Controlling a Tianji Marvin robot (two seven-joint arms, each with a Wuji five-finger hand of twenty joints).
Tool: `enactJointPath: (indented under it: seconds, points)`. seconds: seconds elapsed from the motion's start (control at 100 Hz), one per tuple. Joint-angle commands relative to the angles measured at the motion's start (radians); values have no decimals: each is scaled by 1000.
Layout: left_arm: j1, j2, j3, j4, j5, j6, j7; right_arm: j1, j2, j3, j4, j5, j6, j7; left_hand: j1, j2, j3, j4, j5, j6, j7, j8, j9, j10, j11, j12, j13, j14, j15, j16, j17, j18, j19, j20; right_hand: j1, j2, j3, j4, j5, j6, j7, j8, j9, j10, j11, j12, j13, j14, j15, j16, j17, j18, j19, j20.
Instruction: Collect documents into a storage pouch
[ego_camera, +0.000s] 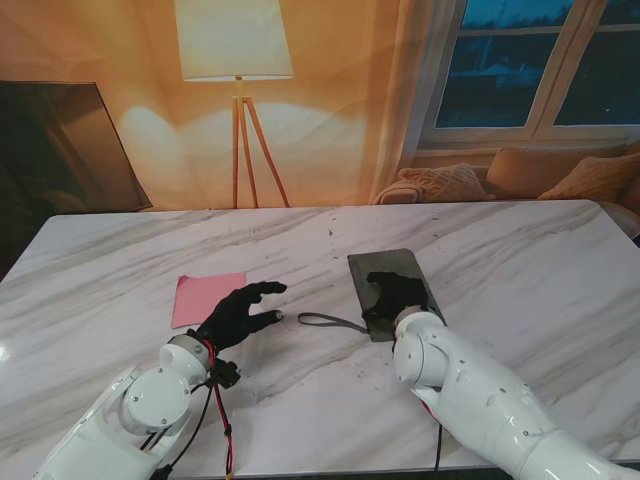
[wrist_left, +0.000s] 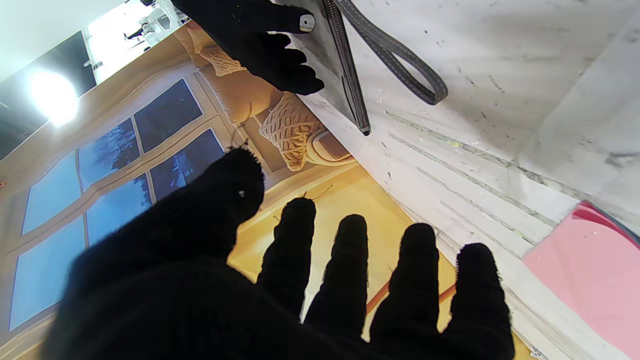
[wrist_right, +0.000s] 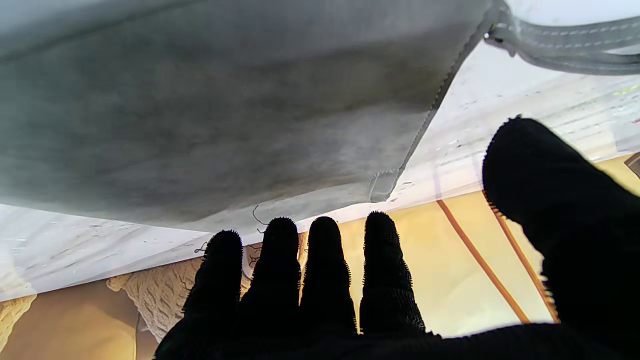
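Observation:
A pink document (ego_camera: 206, 297) lies flat on the marble table (ego_camera: 500, 250), left of centre; its corner (wrist_left: 590, 265) shows in the left wrist view. My left hand (ego_camera: 240, 310) hovers just right of it, fingers spread, holding nothing. A flat grey zip pouch (ego_camera: 385, 272) lies at the centre right, its wrist strap (ego_camera: 330, 322) trailing toward the left hand. My right hand (ego_camera: 395, 296) rests over the near half of the pouch (wrist_right: 225, 100) with straight, spread fingers, gripping nothing. The zipper (wrist_left: 350, 75) runs along the pouch's left side.
A floor lamp (ego_camera: 235, 60) stands behind the table against the orange wall. A dark screen (ego_camera: 60, 150) is at the far left, and a sofa with cushions (ego_camera: 520, 175) sits under the window at the far right.

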Motion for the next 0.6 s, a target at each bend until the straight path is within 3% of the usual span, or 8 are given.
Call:
enactJointPath:
  seconds: [0.0, 0.34, 0.36, 0.38, 0.59]
  points:
    - [6, -1, -3, -2, 0, -1, -13, 9, -16, -11, 17, -4, 15, 4, -12, 10, -21, -15, -3, -15, -15, -13, 21, -23, -12, -14, 13, -1, -10, -10, -15, -9, -17, 11, -16, -45, 39, -20, -53, 7, -17, 11, -39, 10, -24, -8, -37, 13, 14, -1, 0, 13, -13, 20]
    - [6, -1, -2, -4, -7, 1, -15, 59, -39, -85, 85, -12, 69, -14, -11, 11, -22, -15, 1, -15, -15, -13, 29, -22, -8, -18, 16, 0, -11, -9, -14, -8, -16, 11, -28, -59, 44, -25, -76, 7, -110, 54, -42, 25, -57, 12, -18, 62, 33, 2, 27, 74, -2, 34]
    - [6, -1, -2, -4, -7, 1, -15, 62, -42, -90, 92, -12, 72, -19, -12, 11, -22, -15, 1, -14, -15, -13, 30, -20, -8, -18, 16, 0, -11, -9, -14, -8, -16, 11, -28, -58, 42, -22, -59, 9, -181, 132, -40, 26, -66, 23, -18, 63, 40, 5, 25, 74, 8, 46]
    - [6, -2, -2, -4, -7, 0, -15, 66, -45, -94, 100, -13, 74, -25, -12, 10, -22, -15, 2, -14, -14, -12, 31, -19, -7, -18, 17, 1, -11, -9, -14, -7, -15, 11, -27, -57, 42, -21, -55, 11, -199, 152, -40, 29, -68, 25, -17, 64, 43, 6, 27, 76, 12, 49]
    - [6, -2, -2, -4, -8, 1, -13, 106, -64, -131, 153, -5, 82, -39, -12, 11, -22, -15, 4, -13, -13, -12, 35, -17, -7, -19, 18, 1, -10, -8, -14, -6, -15, 11, -30, -48, 36, -22, -52, 15, -210, 184, -47, 32, -72, 24, -31, 40, 64, 14, 23, 71, 26, 58]
